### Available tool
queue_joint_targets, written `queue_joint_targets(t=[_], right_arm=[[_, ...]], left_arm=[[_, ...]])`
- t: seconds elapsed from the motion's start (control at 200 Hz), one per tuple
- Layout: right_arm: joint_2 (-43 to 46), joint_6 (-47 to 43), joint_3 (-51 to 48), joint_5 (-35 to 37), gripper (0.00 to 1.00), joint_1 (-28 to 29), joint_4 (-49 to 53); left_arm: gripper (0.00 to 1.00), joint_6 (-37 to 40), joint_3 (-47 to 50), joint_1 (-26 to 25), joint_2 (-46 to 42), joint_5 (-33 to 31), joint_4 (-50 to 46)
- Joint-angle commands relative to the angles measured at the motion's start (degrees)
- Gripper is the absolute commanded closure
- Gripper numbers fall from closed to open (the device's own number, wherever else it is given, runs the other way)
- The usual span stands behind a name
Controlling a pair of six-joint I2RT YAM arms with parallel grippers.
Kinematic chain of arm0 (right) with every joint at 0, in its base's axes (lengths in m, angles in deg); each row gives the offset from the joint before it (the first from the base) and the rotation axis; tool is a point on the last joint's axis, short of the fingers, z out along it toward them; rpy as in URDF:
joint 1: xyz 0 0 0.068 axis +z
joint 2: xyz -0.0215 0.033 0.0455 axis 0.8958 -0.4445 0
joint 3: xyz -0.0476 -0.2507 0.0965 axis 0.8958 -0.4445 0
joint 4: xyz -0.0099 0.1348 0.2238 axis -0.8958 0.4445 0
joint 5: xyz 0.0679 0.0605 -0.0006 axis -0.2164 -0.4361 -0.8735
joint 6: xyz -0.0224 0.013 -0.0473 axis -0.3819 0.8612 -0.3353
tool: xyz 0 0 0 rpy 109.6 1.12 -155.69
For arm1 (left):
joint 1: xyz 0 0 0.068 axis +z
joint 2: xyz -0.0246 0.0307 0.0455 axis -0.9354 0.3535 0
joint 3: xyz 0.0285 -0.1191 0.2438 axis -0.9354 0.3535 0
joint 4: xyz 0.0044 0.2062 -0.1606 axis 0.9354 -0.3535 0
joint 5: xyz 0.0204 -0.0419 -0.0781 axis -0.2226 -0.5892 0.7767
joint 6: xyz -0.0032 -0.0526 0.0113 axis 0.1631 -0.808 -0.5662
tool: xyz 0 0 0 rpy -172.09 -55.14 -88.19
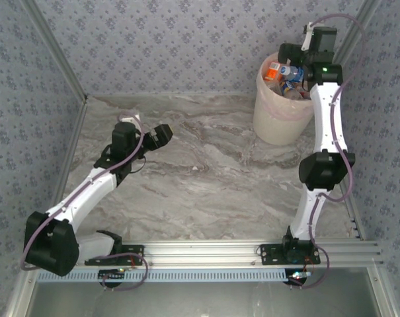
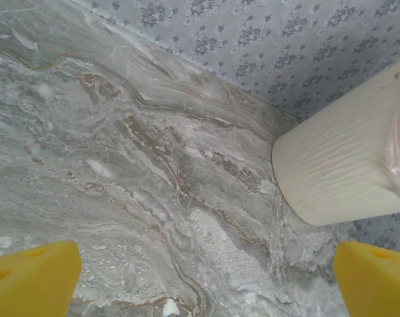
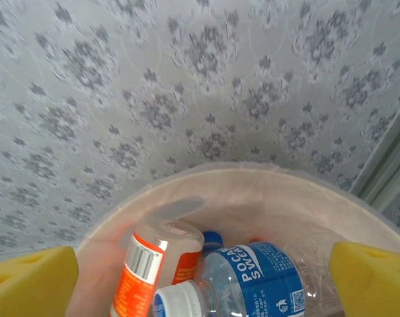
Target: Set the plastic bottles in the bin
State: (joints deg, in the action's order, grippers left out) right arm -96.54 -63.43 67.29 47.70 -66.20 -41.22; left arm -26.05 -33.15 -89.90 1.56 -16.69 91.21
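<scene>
Left arm (image 1: 87, 191) and right arm (image 1: 328, 119): white shells, black joints, lilac cables (image 1: 348, 21) (green light (image 1: 325, 68) on the 1 nearest the bin (image 1: 279, 122)); yellow finger pads (image 2: 31, 281).

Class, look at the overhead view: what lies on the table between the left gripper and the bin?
Bare marble table stretches from the left gripper to the bin, with no bottle on it; the top external view shows this.

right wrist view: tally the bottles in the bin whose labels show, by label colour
orange-label bottle: 1
blue-label bottle: 1
total: 2, both lying in the bin
</scene>
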Motion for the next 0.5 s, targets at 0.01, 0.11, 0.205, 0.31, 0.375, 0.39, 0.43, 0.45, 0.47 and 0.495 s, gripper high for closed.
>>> queue_joint_targets(t=[0.01, 0.11, 0.205, 0.31, 0.375, 0.39, 0.43, 0.45, 0.47, 0.495], right_arm=[[-6.8, -1.3, 4.0, 5.7, 0.05, 0.1, 6.0], [-9.6, -2.4, 7.0, 10.0, 0.08, 0.1, 7.8], [-9.4, -2.4, 7.4, 12.0, 0.09, 0.1, 7.9], [-8.0, -2.6, 7.1, 12.1, 0.11, 0.0, 7.6], [-6.6, -2.9, 6.6, 11.1, 0.1, 0.0, 7.1], [-6.0, -3.1, 6.3, 10.4, 0.1, 0.0, 6.7], [-4.6, -3.1, 5.2, 8.8, 0.09, 0.0, 5.8], [-3.7, -3.0, 4.6, 7.9, 0.09, 0.0, 5.3], [-2.8, -3.0, 3.8, 6.9, 0.09, 0.0, 4.7], [-1.5, -2.8, 2.9, 6.0, 0.08, 0.0, 4.1]], left_arm=[[0.02, -0.8, 1.6, 0.8, -2.5, -1.8, -1.2], [0.02, -1.0, 2.0, 1.5, -3.0, -2.0, -1.6], [0.02, -0.8, 1.7, 1.7, -3.1, -2.0, -2.0], [0.02, -0.9, 1.7, 1.8, -3.0, -2.0, -2.0], [0.02, -1.2, 1.7, 1.8, -2.8, -2.0, -2.0], [0.02, -1.2, 1.7, 1.8, -2.9, -2.1, -2.0], [0.02, -1.3, 1.7, 1.9, -2.9, -2.2, -2.1], [0.02, -1.3, 1.7, 1.9, -3.0, -2.3, -2.2], [0.02, -1.3, 1.7, 1.9, -3.1, -2.4, -2.4], [0.02, -1.3, 1.6, 2.0, -3.2, -2.6, -2.6]])
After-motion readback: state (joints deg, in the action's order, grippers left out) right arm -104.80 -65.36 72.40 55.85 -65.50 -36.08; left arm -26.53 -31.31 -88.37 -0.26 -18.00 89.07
